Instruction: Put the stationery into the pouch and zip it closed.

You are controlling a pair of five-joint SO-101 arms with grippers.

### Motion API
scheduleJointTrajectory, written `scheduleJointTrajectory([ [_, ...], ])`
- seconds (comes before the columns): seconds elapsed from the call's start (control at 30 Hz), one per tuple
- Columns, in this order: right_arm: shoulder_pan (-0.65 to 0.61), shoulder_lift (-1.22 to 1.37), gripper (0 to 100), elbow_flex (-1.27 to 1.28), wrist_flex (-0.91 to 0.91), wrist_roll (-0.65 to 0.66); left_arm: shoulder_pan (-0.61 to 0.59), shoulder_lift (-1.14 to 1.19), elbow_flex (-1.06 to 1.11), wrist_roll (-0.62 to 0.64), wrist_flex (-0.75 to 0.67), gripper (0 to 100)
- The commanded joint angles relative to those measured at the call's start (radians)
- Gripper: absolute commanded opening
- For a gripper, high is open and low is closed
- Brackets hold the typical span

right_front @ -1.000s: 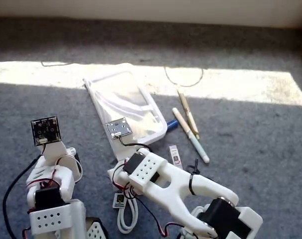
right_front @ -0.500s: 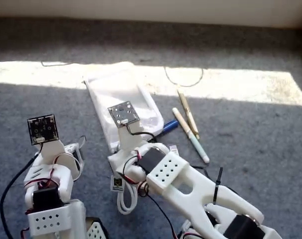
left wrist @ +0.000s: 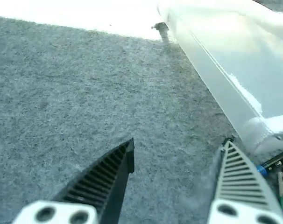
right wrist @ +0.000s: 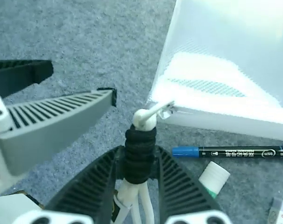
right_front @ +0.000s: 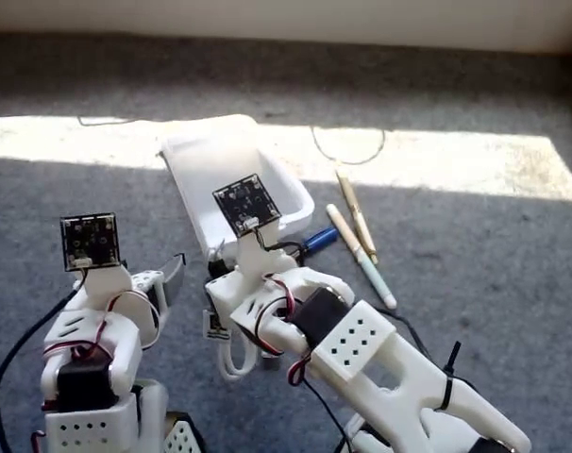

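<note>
1. High view: a translucent white zip pouch (right_front: 225, 175) lies at upper centre on the grey carpet-like counter (right_front: 494, 283), partly in a sunlit band. To its right are a blue marker pen (right_front: 316, 240), a slim beige pen (right_front: 356, 212) and a cream pen with a pale green end (right_front: 361, 253). The left arm (right_front: 88, 330) stands at lower left. The right arm (right_front: 361, 349) stretches from lower right to the pouch's near end.
2. Left wrist view: the left tool (left wrist: 179, 143) hangs over bare counter with its fingers spread apart, holding nothing. The pouch's long edge runs down the upper right of the frame.
3. Right wrist view: the right tool (right wrist: 139, 154) is clamped on a black-wrapped white cord (right wrist: 139, 142), whose white loop reaches the pouch's corner at centre frame. The blue marker pen lies near the pouch's edge at right, with a white cylindrical stick (right wrist: 214, 176) just below it. The left tool's parted fingers show at the left of the frame.
</note>
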Motion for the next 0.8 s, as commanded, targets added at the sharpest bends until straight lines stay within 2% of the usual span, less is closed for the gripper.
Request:
scheduleJointTrajectory([
  [0.0, 0.015, -0.073, 1.9, -0.016, -0.002, 0.005, 0.088, -0.012, -0.058, 0.006, 0.014, 28],
  [0.1, 0.015, -0.076, 1.9, -0.016, -0.002, 0.005, 0.107, -0.012, -0.059, 0.006, 0.014, 28],
  [0.23, 0.013, -0.081, 1.9, -0.016, -0.002, 0.005, 0.113, -0.012, -0.054, 0.011, 0.014, 33],
  [0.5, 0.008, -0.084, 1.9, -0.016, 0.001, 0.003, 0.113, -0.012, -0.027, 0.012, 0.003, 34],
  [0.77, 0.007, -0.084, 1.9, -0.016, 0.002, 0.003, 0.113, -0.012, 0.101, 0.012, -0.17, 34],
])
